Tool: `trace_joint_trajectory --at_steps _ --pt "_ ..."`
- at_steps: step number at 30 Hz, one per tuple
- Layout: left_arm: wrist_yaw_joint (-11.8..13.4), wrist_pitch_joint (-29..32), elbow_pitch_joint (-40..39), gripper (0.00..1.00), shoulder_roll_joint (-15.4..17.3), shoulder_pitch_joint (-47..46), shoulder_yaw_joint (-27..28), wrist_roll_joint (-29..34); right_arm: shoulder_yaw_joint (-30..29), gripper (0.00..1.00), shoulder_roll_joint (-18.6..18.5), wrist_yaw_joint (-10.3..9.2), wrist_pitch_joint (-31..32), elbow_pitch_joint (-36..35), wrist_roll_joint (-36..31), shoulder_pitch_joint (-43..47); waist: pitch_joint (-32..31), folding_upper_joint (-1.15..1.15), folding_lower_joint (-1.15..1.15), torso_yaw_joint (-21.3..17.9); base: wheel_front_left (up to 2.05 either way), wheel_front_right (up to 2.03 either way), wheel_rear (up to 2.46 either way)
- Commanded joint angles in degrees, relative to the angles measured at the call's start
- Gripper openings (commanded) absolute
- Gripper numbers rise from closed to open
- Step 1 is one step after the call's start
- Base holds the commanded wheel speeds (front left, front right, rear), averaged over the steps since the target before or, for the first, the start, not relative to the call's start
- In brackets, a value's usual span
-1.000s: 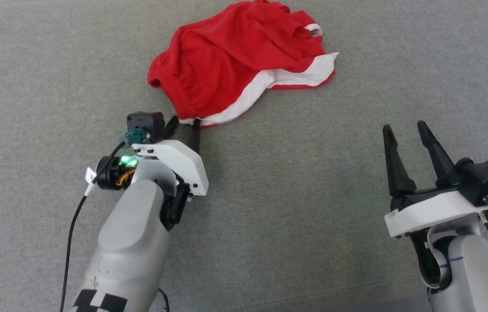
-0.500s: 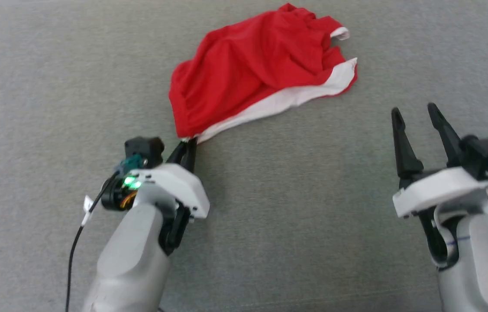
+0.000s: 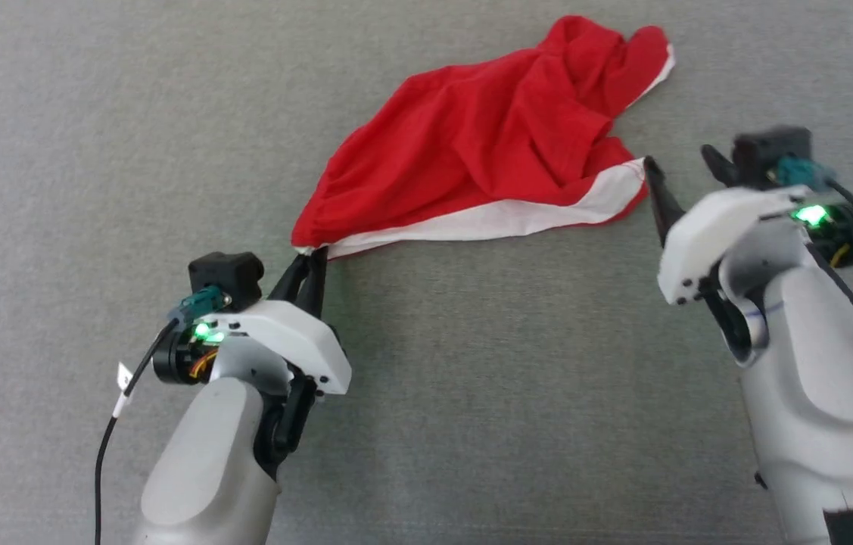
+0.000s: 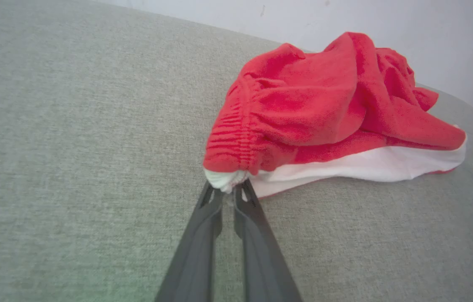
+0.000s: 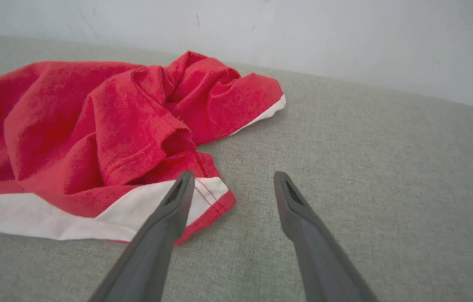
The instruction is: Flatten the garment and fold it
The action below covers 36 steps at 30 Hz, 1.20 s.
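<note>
right gripper (image 5: pixel 233 179), jaws apart, beside the white-striped corner of the crumpled garment (image 5: pixel 72 134).

garment (image 5: pixel 72 138) cropped by right wrist view's edge, underside hidden

A grey woven fabric surface (image 3: pixel 509 363) spreads flat, meeting a plain white wall (image 5: pixel 345 33) at its far edge.

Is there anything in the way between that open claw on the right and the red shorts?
Nothing visible. The right gripper hangs open right beside the garment, at its white-striped corner, with only bare grey surface between them. The left gripper is shut on the waistband end, well away from that corner.
</note>
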Motion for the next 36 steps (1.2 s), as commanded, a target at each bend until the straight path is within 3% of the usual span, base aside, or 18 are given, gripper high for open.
trace_joint_trajectory --at_steps 1,7,8,9,11,12,13,24,30,36 --pt "0.47 0.44 -1.33 0.00 0.01 0.84 -0.27 -0.35 0.87 1.00 0.14 -0.05 1.88 3.07 -0.57 -3.12 1.67 0.00 0.00 2.08 0.00 0.00 0.00" --pt "0.72 0.86 -2.90 0.00 -0.51 0.70 -0.85 -0.72 3.17 1.00 -0.29 -0.05 6.07 9.71 -1.30 -7.58 2.72 0.00 0.00 3.26 0.00 0.00 0.00" --pt "0.75 0.85 -3.04 0.00 -0.59 0.66 -0.96 -0.77 3.38 0.79 -0.32 -0.05 6.69 10.65 -1.16 -8.14 2.82 0.00 0.00 3.40 0.00 0.00 0.00" --pt "0.79 0.87 -3.14 0.00 -0.66 0.64 -1.06 -0.82 3.52 0.47 -0.43 -0.05 7.11 11.34 -1.24 -8.59 2.87 0.00 0.00 3.50 0.00 0.00 0.00" --pt "0.92 0.82 -3.36 0.00 -0.76 0.58 -1.14 -0.94 4.17 0.24 -0.68 -0.05 7.39 12.17 -1.49 -9.18 2.98 0.00 0.00 3.53 0.00 0.00 0.00" --pt "0.97 0.80 -3.41 0.00 -0.77 0.58 -1.13 -1.02 4.47 0.03 -0.69 -0.05 7.46 12.35 -1.50 -9.24 2.96 0.00 0.00 3.46 0.00 0.00 0.00" --pt "1.01 0.78 -3.43 0.00 -0.75 0.61 -1.11 -1.10 4.93 0.00 -0.78 -0.05 7.56 12.44 -1.67 -9.17 2.89 0.00 0.00 3.34 0.00 0.00 0.00" --pt "1.11 0.57 -4.33 0.00 0.60 2.82 -0.65 -2.09 7.42 0.00 -1.25 -0.05 5.33 5.25 2.63 -1.94 -2.18 0.00 0.00 0.77 0.00 0.00 0.00" --pt "-1.30 3.82 -11.39 0.00 2.72 5.22 0.45 -5.69 6.55 0.00 -2.21 -0.05 7.26 -7.56 8.47 5.61 -5.84 0.00 0.00 -0.91 0.00 0.00 0.00" --pt "-4.61 14.47 -22.76 0.00 5.73 4.02 1.72 -13.21 5.42 0.00 -4.91 -0.05 13.12 -22.58 11.03 8.40 -5.95 0.00 0.00 -2.54 0.00 0.00 0.00"
